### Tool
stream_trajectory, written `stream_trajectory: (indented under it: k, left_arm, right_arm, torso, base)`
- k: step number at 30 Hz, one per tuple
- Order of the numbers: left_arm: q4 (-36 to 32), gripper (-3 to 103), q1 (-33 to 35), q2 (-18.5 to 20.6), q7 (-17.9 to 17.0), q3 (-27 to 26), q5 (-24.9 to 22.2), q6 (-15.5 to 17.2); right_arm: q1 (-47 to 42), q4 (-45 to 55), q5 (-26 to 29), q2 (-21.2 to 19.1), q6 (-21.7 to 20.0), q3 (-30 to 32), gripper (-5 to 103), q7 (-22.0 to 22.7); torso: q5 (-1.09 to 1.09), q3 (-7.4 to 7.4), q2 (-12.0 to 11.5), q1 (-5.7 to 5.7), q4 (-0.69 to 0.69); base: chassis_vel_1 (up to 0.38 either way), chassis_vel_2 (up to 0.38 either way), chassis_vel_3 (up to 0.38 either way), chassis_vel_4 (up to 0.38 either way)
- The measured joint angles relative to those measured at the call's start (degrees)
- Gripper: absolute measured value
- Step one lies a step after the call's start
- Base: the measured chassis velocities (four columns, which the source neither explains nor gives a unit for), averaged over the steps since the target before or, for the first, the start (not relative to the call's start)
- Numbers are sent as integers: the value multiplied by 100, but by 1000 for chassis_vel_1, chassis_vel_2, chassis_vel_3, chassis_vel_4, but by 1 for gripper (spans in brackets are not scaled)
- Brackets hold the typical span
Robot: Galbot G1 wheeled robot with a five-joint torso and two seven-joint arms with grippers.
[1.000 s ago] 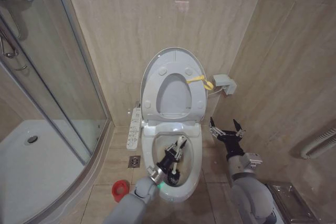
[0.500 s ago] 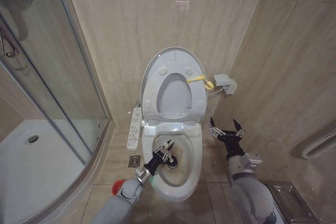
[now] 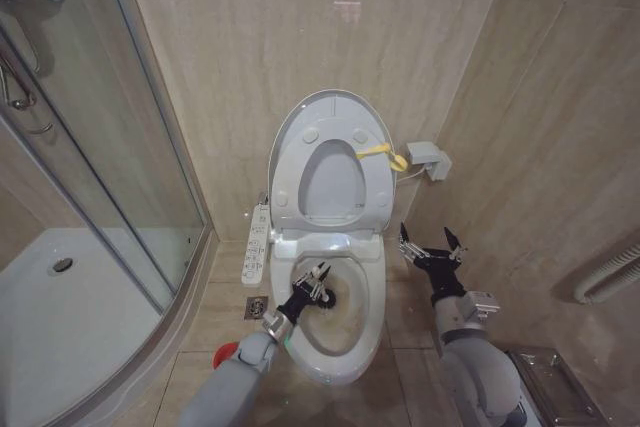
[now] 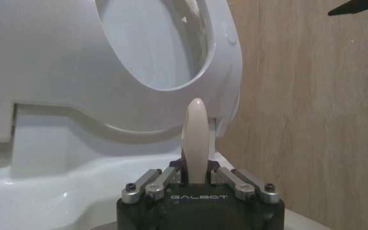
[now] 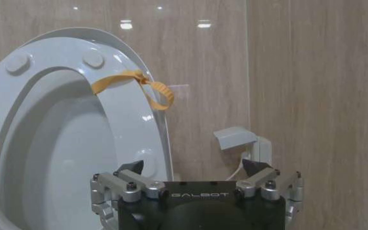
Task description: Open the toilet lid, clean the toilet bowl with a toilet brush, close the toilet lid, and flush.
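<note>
The toilet lid point(image 3: 300, 117) stands raised against the wall, with the ring seat point(image 3: 378, 187) up in front of it. Below lies the toilet bowl point(image 3: 368, 292), white with yellowish-brown stains inside. My left gripper point(image 3: 313, 281) reaches over the bowl's left rear part and is shut on the toilet brush. In the left wrist view the brush's white handle point(image 4: 195, 129) sticks up between the fingers of the left gripper point(image 4: 195, 172); the bristle head is hidden. My right gripper point(image 3: 430, 247) hangs open to the right of the bowl, holding nothing, and appears as the right gripper point(image 5: 193, 170) facing the lid point(image 5: 56, 52).
A red cup holder point(image 3: 229, 355) sits on the floor left of the bowl, by my left arm. A control panel point(image 3: 257, 244) runs along the toilet's left side. The glass shower enclosure point(image 3: 120, 197) closes the left. A wall box point(image 3: 428, 159) and a yellow strap point(image 3: 380, 153) are at right.
My left gripper has pulled the brush from the bowl's middle front toward its left rear side, then shifted slightly. The right arm has stayed still.
</note>
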Motion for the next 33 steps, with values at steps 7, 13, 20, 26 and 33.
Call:
stream_trajectory:
  k: [7, 13, 20, 26, 33]
  left_arm:
    - [78, 20, -147, -105, 4, 20, 28, 35]
    - [292, 20, -257, -234, 21, 17, 41, 75]
    - [515, 20, -300, -283, 116, -43, 32, 101]
    - [623, 20, -326, -347, 144, -126, 30, 103]
    - [586, 20, -298, -340, 143, -160, 52, 102]
  right_arm:
    - [0, 0, 0, 0, 0, 0, 100, 0]
    - [0, 0, 0, 0, 0, 0, 100, 0]
    - [0, 0, 0, 0, 0, 0, 100, 0]
    - [0, 0, 0, 0, 0, 0, 100, 0]
    - [0, 0, 0, -1, 0, 0, 100, 0]
  torso:
    - [0, 0, 0, 0, 0]
    - [0, 0, 1, 0, 0]
    - [0, 0, 1, 0, 1]
    - [3, -1, 2, -1, 2]
    - [-3, 1, 1, 0, 0]
  base:
    - [0, 0, 0, 0]
    - [0, 0, 0, 0]
    - [0, 0, 0, 0]
    - [0, 0, 0, 0]
    - [0, 0, 0, 0]
